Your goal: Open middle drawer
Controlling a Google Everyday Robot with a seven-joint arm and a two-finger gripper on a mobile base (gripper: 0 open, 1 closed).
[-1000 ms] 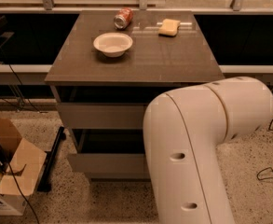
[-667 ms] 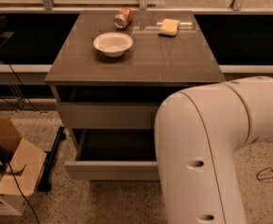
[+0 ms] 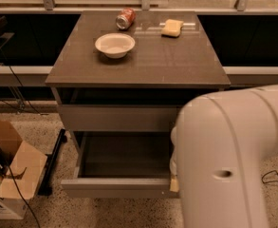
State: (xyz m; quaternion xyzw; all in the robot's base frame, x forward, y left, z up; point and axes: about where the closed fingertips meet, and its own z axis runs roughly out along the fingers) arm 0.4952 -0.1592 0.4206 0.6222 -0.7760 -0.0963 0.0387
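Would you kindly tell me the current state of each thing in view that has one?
middle drawer: pulled out, open; nothing seen inside.
top drawer: shut.
bowl: upright on the cabinet top, looks empty.
can: lying on its side.
sponge: lying flat.
cardboard box: on the floor, flaps open.
gripper: mostly out of sight behind the arm.

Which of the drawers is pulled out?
The middle drawer, below the closed top drawer; its dark inside shows. The gripper is mostly hidden behind the arm.
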